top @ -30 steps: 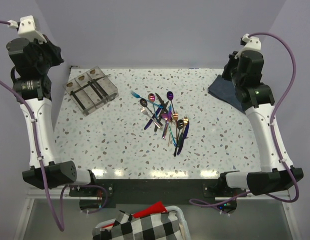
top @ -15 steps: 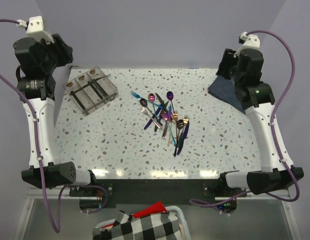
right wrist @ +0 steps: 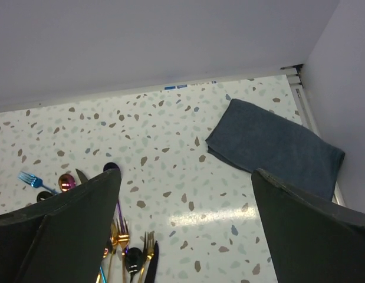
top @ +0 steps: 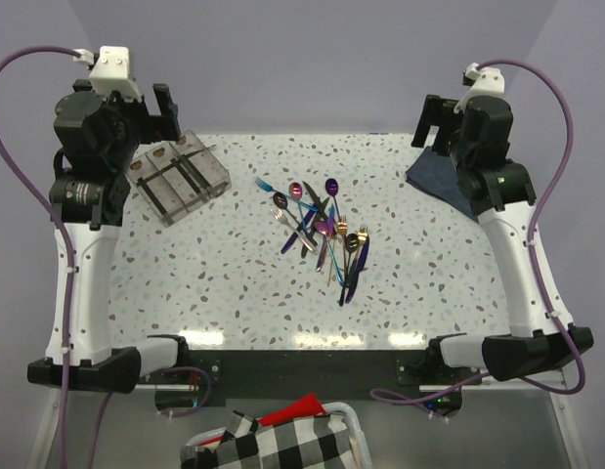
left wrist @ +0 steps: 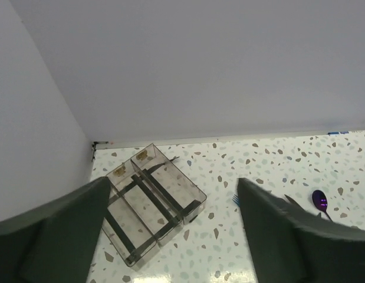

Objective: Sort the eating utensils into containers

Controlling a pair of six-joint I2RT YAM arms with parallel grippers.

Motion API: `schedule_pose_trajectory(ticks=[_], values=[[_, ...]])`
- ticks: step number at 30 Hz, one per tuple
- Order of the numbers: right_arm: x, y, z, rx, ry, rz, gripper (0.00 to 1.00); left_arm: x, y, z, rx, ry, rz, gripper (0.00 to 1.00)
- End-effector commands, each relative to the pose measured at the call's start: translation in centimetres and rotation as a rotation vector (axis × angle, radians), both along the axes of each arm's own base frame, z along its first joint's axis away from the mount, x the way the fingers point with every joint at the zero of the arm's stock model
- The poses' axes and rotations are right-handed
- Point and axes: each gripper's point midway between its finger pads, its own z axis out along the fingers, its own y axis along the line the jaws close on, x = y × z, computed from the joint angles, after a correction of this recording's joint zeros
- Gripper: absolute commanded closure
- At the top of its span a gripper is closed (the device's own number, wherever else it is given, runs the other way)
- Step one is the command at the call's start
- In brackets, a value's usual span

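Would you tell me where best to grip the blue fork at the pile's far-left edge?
On the blue fork, probably the neck behind the tines, from above and the left: its head lies clear, while the handle runs into the pile.

blue-grey folded cloth (right wrist: pixel 273 147) lying on speckled table (right wrist: pixel 82 135), ahead-right of right pincer (right wrist: pixel 185 177); checkered fabric (top: pixel 282 442) sitting well behind it.

Both arms are being held stretched forward along the table's sides, wrists high near the far corners. The left hand (top: pixel 158 109) is being carried with its fingers (left wrist: pixel 58 236) spread wide, nothing between them. The right hand (top: pixel 429 122) is likewise being held agape and empty, apparently angled downward and inward.
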Motion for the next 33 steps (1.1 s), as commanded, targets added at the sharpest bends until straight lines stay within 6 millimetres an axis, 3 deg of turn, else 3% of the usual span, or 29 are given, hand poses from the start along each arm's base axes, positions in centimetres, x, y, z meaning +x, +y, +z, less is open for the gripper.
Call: schedule_pose_trajectory(ticks=[1, 2, 3, 4, 5, 6, 7, 8, 9, 11, 12, 13, 14, 15, 16, 17, 18, 19, 20, 21, 22, 23, 25, 26, 27, 28, 29, 30, 33], values=[[-1.5, -0.4, 2.4, -0.009, -0.070, -0.006, 0.19, -2.3, 0.2, 0.5, 0.088, -0.036, 0.036, 0.32], [-1.6, -0.4, 2.4, -0.013, -0.072, -0.002, 0.77, -2.5, 0.2, 0.0, 0.096, -0.024, 0.039, 0.58], [-1.8, -0.4, 2.3, -0.013, -0.071, -0.006, 0.93, -3.1, 0.3, 0.3, 0.095, -0.033, 0.047, 0.80], [-2.1, -0.5, 2.6, -0.008, -0.080, -0.008, 1.00, -3.4, 0.7, 0.1, 0.091, -0.027, 0.076, 1.00], [-2.3, -0.7, 2.8, -0.009, -0.085, -0.017, 0.98, -3.6, 0.8, -0.1, 0.086, -0.024, 0.084, 1.00], [-2.4, -0.7, 2.6, -0.008, -0.085, -0.012, 0.81, -4.2, 0.8, 0.1, 0.085, -0.031, 0.085, 0.94], [-2.8, -0.8, 3.2, -0.006, -0.106, -0.014, 0.53, -4.3, 0.9, 0.0, 0.087, -0.027, 0.095, 0.39], [-3.0, -0.7, 3.4, -0.003, -0.116, -0.011, 0.06, -4.5, 0.9, -0.2, 0.084, -0.024, 0.097, 0.11], [-3.1, -0.8, 3.3, -0.004, -0.118, -0.011, 0.01, -4.7, 0.8, -0.2, 0.084, -0.027, 0.096, 0.00], [-3.6, -0.8, 3.7, -0.004, -0.137, -0.007, 0.03, -4.8, 0.4, -0.3, 0.089, -0.026, 0.085, 0.00], [-3.8, -0.8, 3.5, -0.006, -0.134, -0.005, 0.19, -4.8, 0.2, -0.4, 0.092, -0.023, 0.075, 0.03], [-4.0, -0.9, 3.5, -0.007, -0.138, -0.006, 0.74, -4.8, -0.2, -0.6, 0.099, -0.019, 0.050, 0.57], [-4.5, -1.1, 3.9, -0.001, -0.152, -0.015, 0.87, -5.0, -0.3, -0.4, 0.099, -0.022, 0.048, 0.83], [-4.6, -1.2, 3.5, -0.003, -0.148, -0.019, 0.91, -5.0, -0.5, -0.4, 0.093, -0.024, 0.046, 0.99], [-4.8, -1.4, 3.8, -0.001, -0.163, -0.029, 0.82, -5.1, -0.5, -0.3, 0.093, -0.024, 0.050, 1.00], [-5.3, -1.6, 4.2, -0.001, -0.178, -0.033, 0.60, -5.2, -0.4, -0.2, 0.096, -0.027, 0.052, 0.95], [-5.5, -1.7, 3.8, -0.003, -0.175, -0.036, 0.34, -5.4, -0.6, -0.1, 0.095, -0.032, 0.047, 0.74], [-5.6, -1.9, 4.2, -0.003, -0.193, -0.045, 0.01, -5.4, -0.6, -0.2, 0.094, -0.032, 0.052, 0.17], [-5.8, -2.0, 4.2, -0.005, -0.198, -0.049, 0.01, -5.5, -0.6, -0.1, 0.091, -0.033, 0.051, 0.00], [-6.1, -2.1, 4.2, -0.005, -0.204, -0.049, 0.01, -5.6, -0.7, 0.0, 0.088, -0.038, 0.048, 0.00], [-6.2, -2.1, 4.2, -0.007, -0.208, -0.049, 0.10, -5.7, -0.8, 0.0, 0.083, -0.038, 0.042, 0.02], [-6.4, -2.0, 4.3, -0.012, -0.210, -0.036, 0.37, -5.8, -1.0, 0.0, 0.085, -0.038, 0.028, 0.26], [-6.6, -2.3, 4.3, -0.011, -0.214, -0.058, 0.90, -6.1, -0.7, 0.2, 0.076, -0.044, 0.049, 1.00], [-6.6, -2.4, 4.1, -0.004, -0.212, -0.062, 0.89, -6.2, -0.4, 0.2, 0.063, -0.043, 0.065, 1.00], [-6.6, -2.4, 3.9, -0.004, -0.208, -0.062, 0.80, -6.4, -0.3, 0.3, 0.063, -0.046, 0.073, 0.95], [-6.6, -2.4, 4.1, -0.002, -0.217, -0.064, 0.31, -6.5, 0.1, 0.4, 0.057, -0.050, 0.096, 0.42], [-6.7, -2.4, 4.2, -0.001, -0.221, -0.064, 0.05, -6.6, 0.3, 0.2, 0.051, -0.049, 0.109, 0.14], [-6.6, -2.4, 3.9, -0.001, -0.217, -0.065, 0.01, -6.8, 0.6, 0.1, 0.052, -0.050, 0.121, 0.00], [-6.6, -2.4, 3.7, 0.002, -0.211, -0.063, 0.01, -7.0, 1.4, -0.3, 0.055, -0.045, 0.165, 0.00]])
